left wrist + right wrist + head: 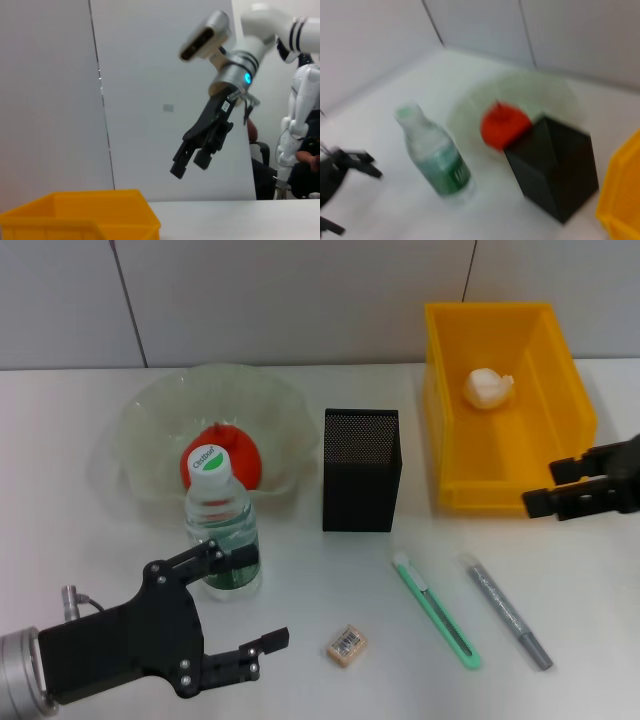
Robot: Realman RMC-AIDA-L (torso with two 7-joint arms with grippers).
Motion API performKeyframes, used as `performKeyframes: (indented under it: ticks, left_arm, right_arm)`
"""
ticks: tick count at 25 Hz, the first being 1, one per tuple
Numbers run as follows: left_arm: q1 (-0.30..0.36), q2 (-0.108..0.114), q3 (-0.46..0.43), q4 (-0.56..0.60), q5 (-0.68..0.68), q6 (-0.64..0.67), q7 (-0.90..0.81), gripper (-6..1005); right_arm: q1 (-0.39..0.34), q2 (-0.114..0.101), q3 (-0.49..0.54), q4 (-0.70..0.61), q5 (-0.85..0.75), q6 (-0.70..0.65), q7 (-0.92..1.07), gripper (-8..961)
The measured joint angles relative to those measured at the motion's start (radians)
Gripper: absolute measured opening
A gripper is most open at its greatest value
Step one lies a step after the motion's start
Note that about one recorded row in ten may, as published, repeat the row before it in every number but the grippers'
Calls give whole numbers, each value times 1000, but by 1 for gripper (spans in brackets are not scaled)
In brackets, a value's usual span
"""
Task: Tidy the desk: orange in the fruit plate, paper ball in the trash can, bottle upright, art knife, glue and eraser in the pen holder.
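Note:
The bottle [222, 532] stands upright with its green cap on, in front of the translucent fruit plate [150, 430]. That plate holds the orange [225, 453]. My left gripper [243, 600] is open at the front left, one finger beside the bottle's base. The paper ball [487, 388] lies in the yellow trash can [560, 370]. The black mesh pen holder [361, 470] is at the centre. In front of it lie the eraser [345, 645], the green art knife [436, 610] and the grey glue stick [505, 610]. My right gripper [555, 486] hovers open by the bin's front right corner.
The right wrist view shows the bottle [440, 160], the orange [504, 125] and the pen holder [555, 167]. The left wrist view looks across the trash can [80, 215] to my right gripper [192, 157] in the air. A wall runs behind the table.

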Motion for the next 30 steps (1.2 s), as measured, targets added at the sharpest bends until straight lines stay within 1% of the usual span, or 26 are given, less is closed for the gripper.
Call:
performKeyframes:
  ticks: [2, 4, 6, 9, 13, 19, 24, 30]
  left_arm:
    - [-1, 0, -1, -11, 0, -4, 6, 815]
    - [-3, -1, -1, -28, 0, -14, 7, 815]
    - [-3, -2, -1, -31, 0, -16, 6, 815]
    - [-5, 0, 0, -39, 0, -18, 2, 815]
    - [-5, 0, 0, -41, 2, -34, 7, 815]
    - [-4, 0, 7, -41, 4, -33, 5, 815]
    - [-8, 0, 8, -42, 9, -41, 5, 815]
    - [-10, -2, 9, -45, 10, -43, 6, 815]
  right_arm:
    - [52, -4, -98, 50, -89, -4, 134, 736]
    - [91, -2, -190, 81, -151, -6, 234, 736]
    - [121, 7, -279, 99, -196, -1, 319, 736]
    - [159, 25, -364, 88, -241, 17, 396, 735]
    - [192, 45, -435, 31, -292, 58, 476, 734]
    - [254, 57, -558, -40, -369, 114, 594, 730]
    - [274, 59, -630, -96, -386, 181, 636, 730]
    - [282, 62, -658, -159, -392, 237, 651, 730]
